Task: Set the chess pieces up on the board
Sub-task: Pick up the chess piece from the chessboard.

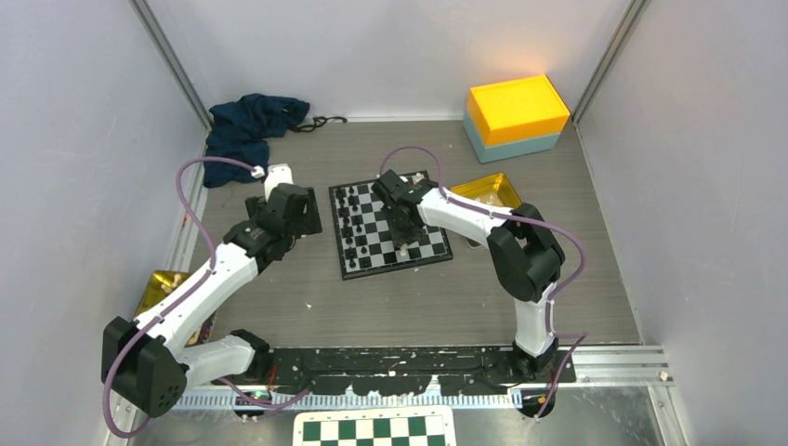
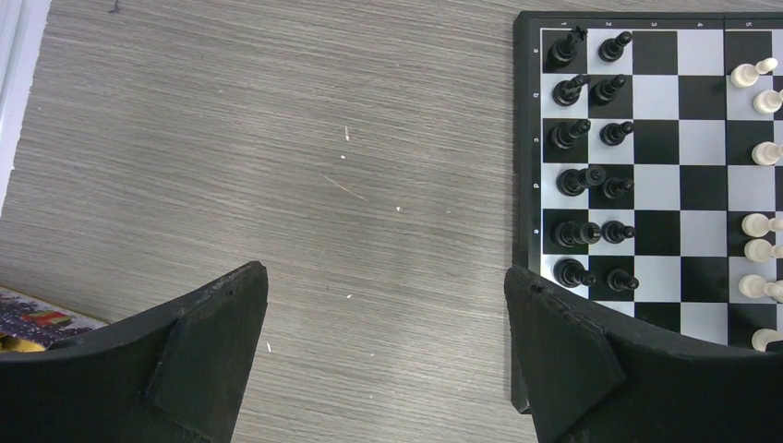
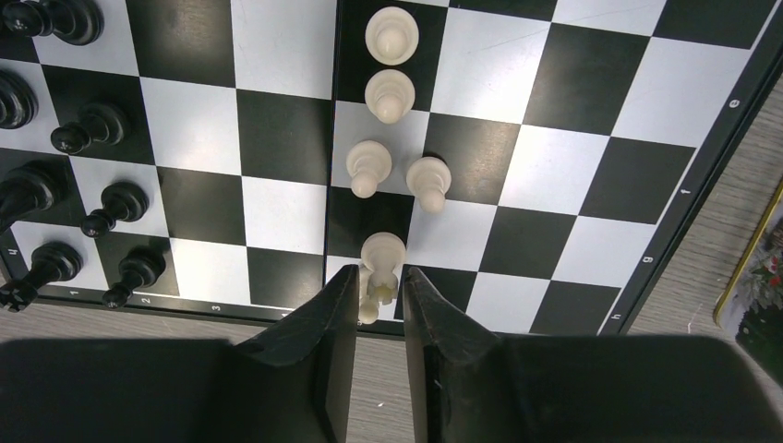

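The board (image 1: 390,228) lies mid-table. Black chess pieces (image 2: 591,175) stand in two files along its left side, and white chess pieces (image 3: 388,92) stand toward its right. My right gripper (image 3: 380,272) hangs over the board's near edge. Its narrow jaws sit close on either side of a white piece (image 3: 381,254) that stands on an edge square, with a smaller white piece just behind it. My left gripper (image 2: 386,272) is wide open over bare table left of the board, with nothing between its fingers.
A yellow box on a teal box (image 1: 516,111) stands at the back right. A gold tray (image 1: 488,190) lies right of the board, and another (image 1: 163,288) sits at the left wall. Dark blue cloth (image 1: 251,125) lies back left. A green-and-white checkered panel (image 1: 376,429) is at the near edge.
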Available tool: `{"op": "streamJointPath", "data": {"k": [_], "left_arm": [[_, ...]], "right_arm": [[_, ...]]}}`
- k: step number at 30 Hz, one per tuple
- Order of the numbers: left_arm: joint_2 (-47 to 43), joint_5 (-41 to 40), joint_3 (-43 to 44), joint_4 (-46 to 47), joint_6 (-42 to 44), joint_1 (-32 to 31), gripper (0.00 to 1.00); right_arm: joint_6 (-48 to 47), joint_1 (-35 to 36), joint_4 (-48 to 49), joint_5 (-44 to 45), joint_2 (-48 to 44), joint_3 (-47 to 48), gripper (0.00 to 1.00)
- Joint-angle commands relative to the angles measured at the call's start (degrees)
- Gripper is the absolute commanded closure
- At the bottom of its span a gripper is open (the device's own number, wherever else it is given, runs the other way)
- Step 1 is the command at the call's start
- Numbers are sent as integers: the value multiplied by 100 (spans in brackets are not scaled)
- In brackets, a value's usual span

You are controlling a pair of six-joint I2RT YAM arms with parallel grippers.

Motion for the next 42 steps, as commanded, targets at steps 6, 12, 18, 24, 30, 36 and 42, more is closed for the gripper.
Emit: {"op": "streamJointPath", "data": {"k": [6, 12, 18, 24, 30, 36, 42], "left_arm": [[-128, -33, 4, 253, 60, 35, 0], [-130, -24, 11, 248, 61, 36, 0], [-138, -33, 28, 242, 58, 39, 0], [-121, -16, 72, 225, 62, 37, 0], [-117, -41, 100, 211, 68, 35, 0], [-103, -38, 124, 209, 80, 39, 0], [-86, 15, 135, 240, 65, 36, 0]], "right_arm": [[23, 31, 184, 53, -31, 65, 86], [-22, 31, 110, 179, -119, 136, 92], [-81, 33, -37, 331, -285, 310, 92], [-93, 29, -113, 441, -516, 383, 92], [-69, 20, -280, 697, -819, 354, 92], [25, -56, -461, 917, -1197, 77, 92], [167, -210, -598, 1009, -1494, -373, 93]]}}
